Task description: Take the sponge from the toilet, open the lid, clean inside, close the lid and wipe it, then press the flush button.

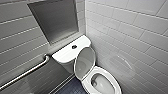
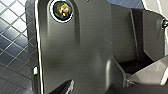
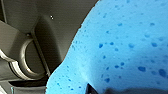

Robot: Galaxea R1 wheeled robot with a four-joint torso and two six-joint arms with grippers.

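The white toilet [image 1: 102, 82] stands in the corner, in the lower middle of the head view, with its oval bowl uncovered. Its lid [image 1: 85, 62] is raised and leans back against the tank [image 1: 66, 53]. A dark round flush button [image 1: 74, 46] sits on the flat tank top. In the right wrist view the bright blue sponge [image 3: 120, 47] shows very large and close, with darker blue pores, and my right gripper is shut on it. My left gripper stands open with nothing in it; beside the robot's dark plate there is dark tiled floor [image 2: 15, 37].
A metal grab bar [image 1: 25, 73] runs along the left wall beside the tank. A grey recessed niche [image 1: 55, 18] sits in the wall above the tank. White tiled walls close in left and right. Dark tiled floor [image 1: 72, 88] lies left of the bowl.
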